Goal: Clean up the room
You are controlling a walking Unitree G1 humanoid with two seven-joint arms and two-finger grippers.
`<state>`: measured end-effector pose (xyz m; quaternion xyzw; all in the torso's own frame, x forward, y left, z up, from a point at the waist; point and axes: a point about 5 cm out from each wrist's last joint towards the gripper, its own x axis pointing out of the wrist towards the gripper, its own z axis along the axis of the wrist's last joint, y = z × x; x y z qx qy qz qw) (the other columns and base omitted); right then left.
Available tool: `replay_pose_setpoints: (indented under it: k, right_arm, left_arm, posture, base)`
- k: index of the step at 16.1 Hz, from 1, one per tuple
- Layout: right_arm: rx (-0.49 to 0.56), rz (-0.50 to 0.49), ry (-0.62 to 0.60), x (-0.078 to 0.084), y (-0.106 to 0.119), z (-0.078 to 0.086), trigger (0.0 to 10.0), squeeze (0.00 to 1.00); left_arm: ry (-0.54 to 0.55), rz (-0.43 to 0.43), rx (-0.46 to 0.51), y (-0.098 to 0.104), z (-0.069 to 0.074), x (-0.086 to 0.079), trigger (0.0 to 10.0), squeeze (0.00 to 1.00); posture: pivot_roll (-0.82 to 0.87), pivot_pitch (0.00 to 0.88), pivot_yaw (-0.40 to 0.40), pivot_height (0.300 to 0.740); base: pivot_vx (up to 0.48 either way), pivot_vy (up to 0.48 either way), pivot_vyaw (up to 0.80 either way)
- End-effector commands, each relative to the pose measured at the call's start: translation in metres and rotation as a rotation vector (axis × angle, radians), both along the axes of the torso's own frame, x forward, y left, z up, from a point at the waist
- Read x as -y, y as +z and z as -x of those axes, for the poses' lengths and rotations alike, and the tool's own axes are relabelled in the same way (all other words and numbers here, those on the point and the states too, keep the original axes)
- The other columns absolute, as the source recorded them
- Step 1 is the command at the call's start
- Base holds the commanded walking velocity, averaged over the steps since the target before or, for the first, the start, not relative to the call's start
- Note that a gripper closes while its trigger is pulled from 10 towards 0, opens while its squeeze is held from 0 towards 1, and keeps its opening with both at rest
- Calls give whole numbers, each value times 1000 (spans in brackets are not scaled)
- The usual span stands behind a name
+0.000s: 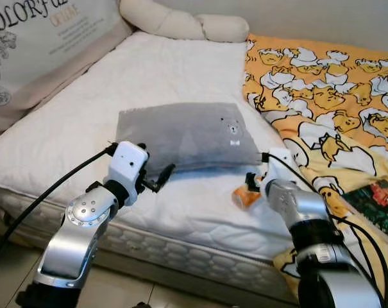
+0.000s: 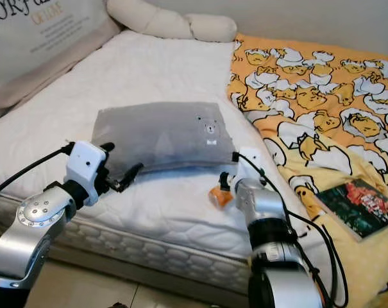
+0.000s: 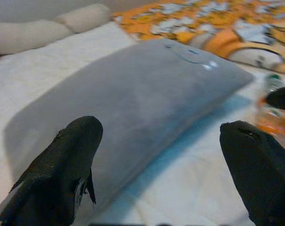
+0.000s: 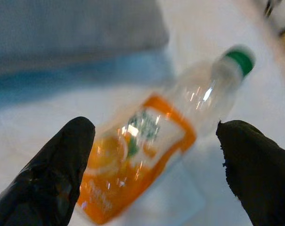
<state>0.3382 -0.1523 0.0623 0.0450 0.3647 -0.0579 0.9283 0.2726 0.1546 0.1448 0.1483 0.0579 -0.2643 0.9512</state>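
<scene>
A grey pillow (image 1: 181, 135) with a small bear face lies across the white mattress (image 1: 174, 64). My left gripper (image 1: 158, 179) is open at the pillow's front left corner; in the left wrist view the pillow (image 3: 147, 89) spreads just beyond the two fingertips. A clear plastic bottle (image 1: 243, 196) with an orange label and green cap lies on the mattress by the pillow's front right corner. My right gripper (image 1: 252, 180) hovers over it, open; in the right wrist view the bottle (image 4: 147, 150) lies between the spread fingers, untouched.
A yellow duck-print blanket (image 1: 328, 83) covers the bed's right side, with a book (image 1: 379, 205) on it. A beige bolster (image 1: 187, 22) and a large printed cushion (image 1: 40, 38) sit at the head. Tiled floor (image 1: 117, 289) runs along the mattress edge.
</scene>
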Motion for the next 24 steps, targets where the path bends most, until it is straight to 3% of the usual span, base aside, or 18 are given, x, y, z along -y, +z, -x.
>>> replay_pose_setpoints:
  k: [1, 2, 9, 14, 16, 17, 18, 19, 24]
  right_arm:
    - [-21, -7, -3, 0, -2, -4, 10000, 1000]
    - [-42, 9, -9, -3, -5, -7, 10000, 0]
    - [-76, -40, -88, -12, -13, -9, 10000, 0]
    - [-52, -306, -245, -11, -12, -11, 10000, 0]
    - [-36, -320, -241, -9, -11, -11, 10000, 0]
    - [-35, -306, -213, -10, -13, -11, 8863, 0]
    - [-24, -290, -194, -9, -13, -10, 1961, 0]
    - [-13, -283, -178, -9, -13, -11, 0, 0]
    - [13, -279, -93, -17, -10, -13, 0, 0]
  left_arm:
    - [-79, -14, -3, 4, -2, 8, 10000, 1000]
    - [-133, -25, -27, 3, -1, 11, 10000, 1000]
    - [-221, -49, -74, -1, 11, 17, 10000, 1000]
    - [-222, -73, -69, 2, 12, 13, 10000, 1000]
    - [-226, -68, -79, -1, 13, 14, 10000, 1000]
    - [-234, -63, -81, -1, 13, 17, 10000, 1000]
    - [-233, -62, -79, -1, 12, 19, 10000, 1000]
    - [-219, -59, -74, 0, 11, 18, 10000, 1000]
    - [-137, -46, -42, -1, 9, 13, 10000, 1000]
  posture:
    - [-53, 78, -33, 740]
    - [-52, 93, -33, 740]
    - [-11, 163, -40, 740]
    - [-7, 162, -21, 740]
    - [-25, 161, -18, 740]
    - [-20, 161, -25, 740]
    - [-20, 159, -31, 740]
    - [-20, 159, -31, 740]
    - [-22, 141, -37, 740]
  base:
    - [0, 0, 0]
    - [0, 0, 0]
    - [0, 0, 0]
    - [0, 0, 0]
    - [0, 0, 0]
    - [0, 0, 0]
    - [0, 0, 0]
    - [0, 0, 0]
    - [0, 0, 0]
